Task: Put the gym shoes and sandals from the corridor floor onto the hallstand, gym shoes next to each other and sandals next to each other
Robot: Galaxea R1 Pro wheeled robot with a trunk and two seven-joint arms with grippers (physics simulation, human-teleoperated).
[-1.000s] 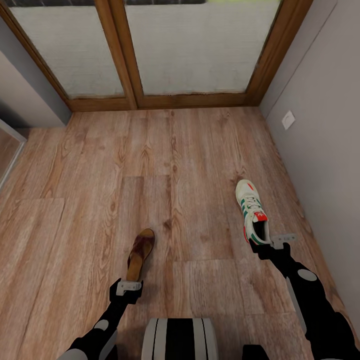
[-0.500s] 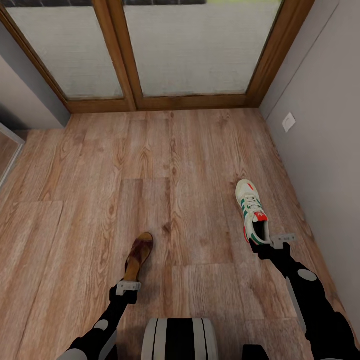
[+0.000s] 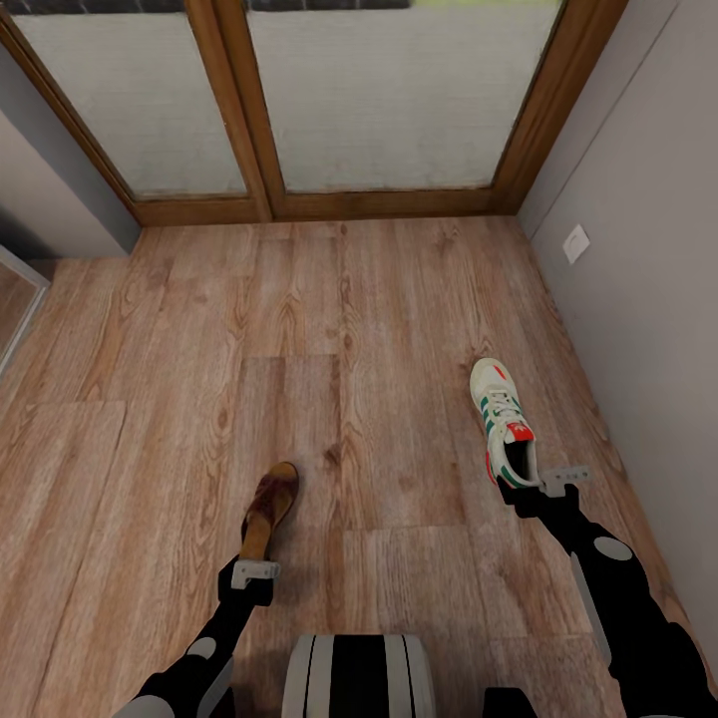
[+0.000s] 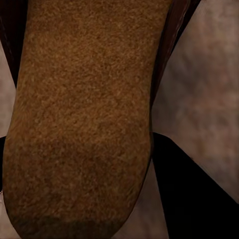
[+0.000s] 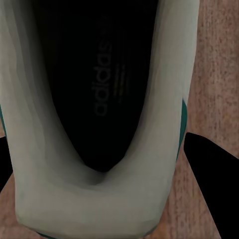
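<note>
One brown sandal (image 3: 269, 509) lies lengthwise in front of my left arm above the wood-plank corridor floor (image 3: 329, 299). My left gripper (image 3: 256, 570) is shut on its heel end. Up close, the sandal's suede insole (image 4: 84, 114) runs past a dark finger (image 4: 194, 199). A white gym shoe (image 3: 502, 419) with green stripes and a red tongue points away from me on the right. At its heel my right gripper (image 3: 558, 479) is shut on the heel rim (image 5: 99, 199), a finger (image 5: 214, 179) on each side. The hallstand is out of view.
Wood-framed glazed doors (image 3: 379, 100) close off the far end of the floor. A grey wall (image 3: 648, 299) with a white socket (image 3: 574, 241) runs close along the right, next to the gym shoe. Another grey wall (image 3: 50, 189) stands at the left. My base (image 3: 357, 676) shows at the bottom.
The sandal looks shorter and its toe has swung slightly left and nearer to me in the left gripper. The view shifted a little. The gym shoe and right gripper have not moved.
</note>
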